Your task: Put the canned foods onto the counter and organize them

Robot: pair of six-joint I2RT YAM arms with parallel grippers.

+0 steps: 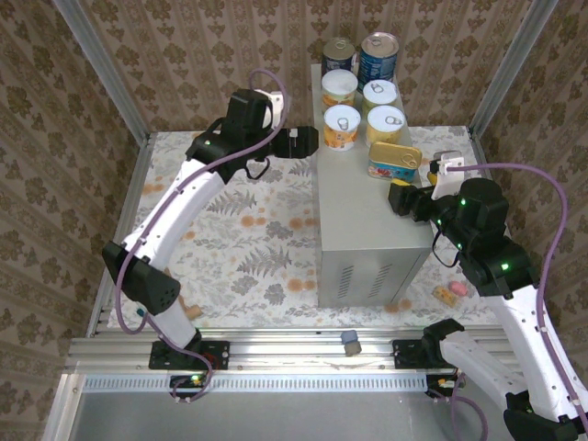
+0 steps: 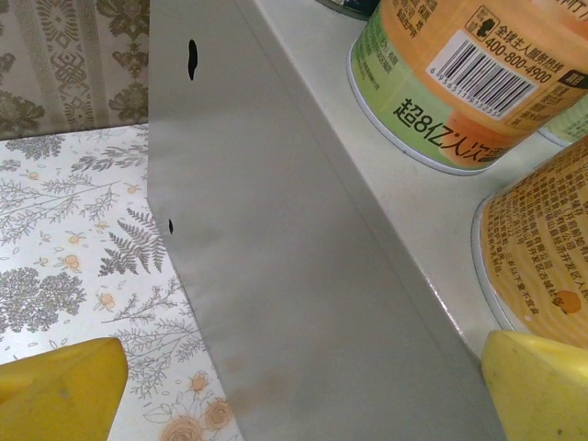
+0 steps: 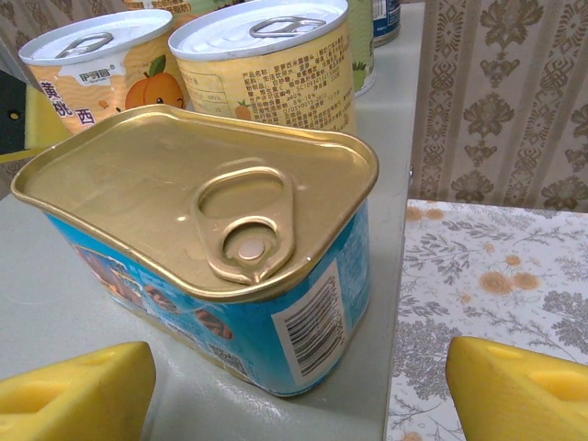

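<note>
All seven tins stand on the grey desk (image 1: 367,230), so I judge the work to be down to tidying. The piece in question is the flat gold-topped oblong tin (image 3: 197,211), which sits at the near right corner of the group, skewed against the neat pairs. My right end effector (image 3: 299,395) is released, its yellow fingers (image 3: 73,390) spread wide and holding nothing. The tin lies just ahead of them, lid up with the pull tab on top, not between the pads. To square it well I should come in level and take the long sides low on the blue label. I should close gently so the thin walls do not dent, then turn it parallel to the desk's edge, minding that edge because the tin sits close to the right rim. Directly behind the tin stand two of the yellow-labelled cans (image 1: 385,125), near enough that a careless nudge could shove them. The other two are behind and left of the tin, and the two dark-blue cans (image 1: 378,57) stand farthest behind it. My left end effector (image 1: 301,142) is likewise released and empty, hovering well left of the tin beside the desk's left face.
</note>
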